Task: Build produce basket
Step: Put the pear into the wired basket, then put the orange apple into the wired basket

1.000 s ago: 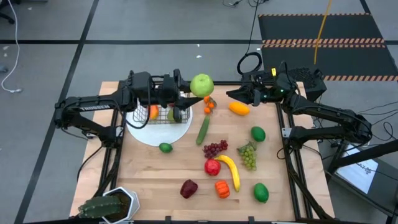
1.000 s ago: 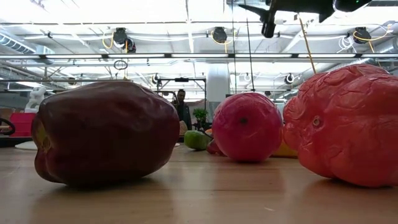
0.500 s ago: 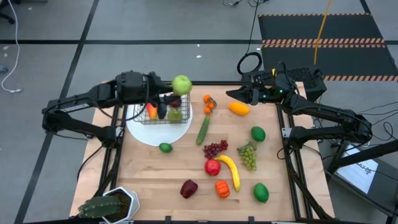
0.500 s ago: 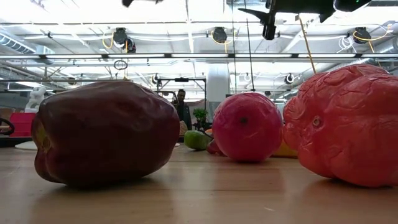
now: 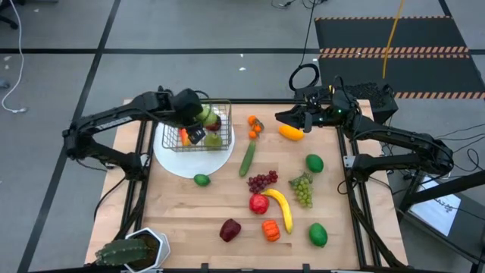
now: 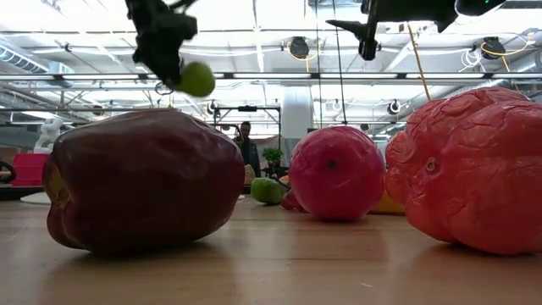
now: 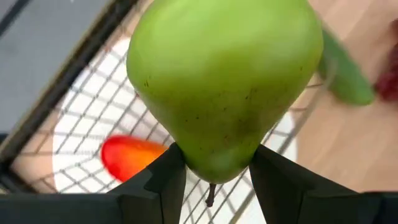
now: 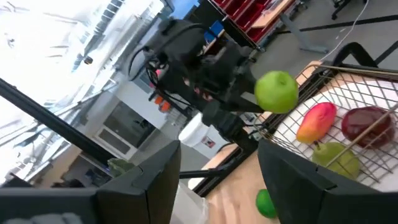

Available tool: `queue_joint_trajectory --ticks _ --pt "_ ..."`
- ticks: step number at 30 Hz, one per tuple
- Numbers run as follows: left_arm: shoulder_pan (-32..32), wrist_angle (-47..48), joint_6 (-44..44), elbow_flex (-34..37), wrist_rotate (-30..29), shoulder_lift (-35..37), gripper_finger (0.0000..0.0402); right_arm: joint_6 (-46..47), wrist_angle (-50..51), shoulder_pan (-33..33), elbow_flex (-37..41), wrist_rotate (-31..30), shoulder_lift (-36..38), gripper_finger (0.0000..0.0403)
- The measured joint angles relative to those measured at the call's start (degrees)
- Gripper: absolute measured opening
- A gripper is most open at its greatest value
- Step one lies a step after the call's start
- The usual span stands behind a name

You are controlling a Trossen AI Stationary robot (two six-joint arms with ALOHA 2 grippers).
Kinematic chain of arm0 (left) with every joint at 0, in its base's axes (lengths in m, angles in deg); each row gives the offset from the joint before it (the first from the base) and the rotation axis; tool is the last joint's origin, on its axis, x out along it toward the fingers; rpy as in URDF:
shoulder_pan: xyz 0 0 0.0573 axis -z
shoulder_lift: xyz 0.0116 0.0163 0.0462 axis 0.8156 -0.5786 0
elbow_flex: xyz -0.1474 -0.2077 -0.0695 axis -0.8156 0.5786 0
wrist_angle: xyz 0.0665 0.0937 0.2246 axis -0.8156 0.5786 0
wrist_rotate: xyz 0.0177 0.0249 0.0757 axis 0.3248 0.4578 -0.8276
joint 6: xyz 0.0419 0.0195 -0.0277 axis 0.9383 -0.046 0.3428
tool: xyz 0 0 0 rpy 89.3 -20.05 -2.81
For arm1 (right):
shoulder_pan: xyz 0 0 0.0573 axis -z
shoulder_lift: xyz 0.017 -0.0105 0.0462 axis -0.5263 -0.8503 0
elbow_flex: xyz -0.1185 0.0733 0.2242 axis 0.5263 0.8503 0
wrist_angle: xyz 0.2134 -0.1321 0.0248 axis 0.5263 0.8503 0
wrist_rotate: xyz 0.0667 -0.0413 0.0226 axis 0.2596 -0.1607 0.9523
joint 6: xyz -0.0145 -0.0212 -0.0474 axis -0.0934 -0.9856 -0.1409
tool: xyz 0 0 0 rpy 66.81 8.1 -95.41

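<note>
The left pincer (image 5: 198, 121) is closed around a green pear (image 7: 224, 87), its two fingers (image 7: 155, 186) pressed against the fruit's narrow stem end (the stem points back toward the wrist). Directly below this pincer sits the wire basket (image 5: 221, 106), resting on a round white plate (image 5: 182, 163); inside the basket, under the pear, lie a red-orange mango (image 7: 134, 155), a dark red apple (image 8: 367, 121) and another green pear (image 8: 339, 158).

The right pincer (image 5: 284, 119) hovers with its fingers apart and nothing between them, just beside a yellow-orange fruit (image 5: 291, 132) and well apart from the basket.

The wooden tabletop (image 5: 197, 216) carries a cucumber (image 5: 247, 158), purple grapes (image 5: 261, 181), green grapes (image 5: 303, 189), a banana (image 5: 281, 206) and a lime (image 5: 201, 180). A potted plant (image 5: 130, 251) stands at one corner. Beyond the tabletop, a person (image 6: 246, 144) stands far back in the room.
</note>
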Motion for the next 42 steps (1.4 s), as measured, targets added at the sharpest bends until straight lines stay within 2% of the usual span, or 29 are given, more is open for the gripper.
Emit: queue_joint_trajectory --ticks 2,11,15,22,25,32,35,38,42 --pt "-1.11 0.45 -0.01 -0.01 0.05 -1.86 0.0163 -0.19 0.19 0.02 0.00 0.38 0.00 0.0210" --pt "-4.38 8.01 0.04 -0.02 4.66 -8.95 0.0163 -1.28 1.79 2.37 0.00 9.13 0.00 0.0210" --pt "-5.24 11.57 -0.52 -0.02 4.53 -11.48 0.0163 -2.35 2.06 3.93 0.00 11.88 0.00 0.0210" --pt "-5.84 11.95 0.59 -0.02 4.40 -14.40 0.0164 -5.22 3.24 6.16 0.00 14.84 0.00 0.0210" --pt "-6.26 12.11 -1.66 -0.02 3.28 -14.83 0.0179 -6.06 3.40 6.40 0.00 15.04 0.00 0.0210" --pt "-6.71 14.19 -4.65 -0.02 3.46 -14.66 0.0265 -8.61 3.42 6.40 0.00 14.98 0.00 0.0210" --pt "-6.83 15.82 -5.09 -0.02 4.06 -14.68 0.0288 -9.96 3.43 6.40 0.00 14.89 0.00 0.0210" --pt "-6.88 17.25 -7.63 -0.02 6.45 -14.33 0.0290 -10.38 3.91 6.38 0.00 14.67 0.00 0.0210" --pt "-7.07 17.72 -11.27 -0.02 8.26 -12.12 0.0263 -7.68 6.65 6.36 0.02 11.94 -0.02 0.0210"
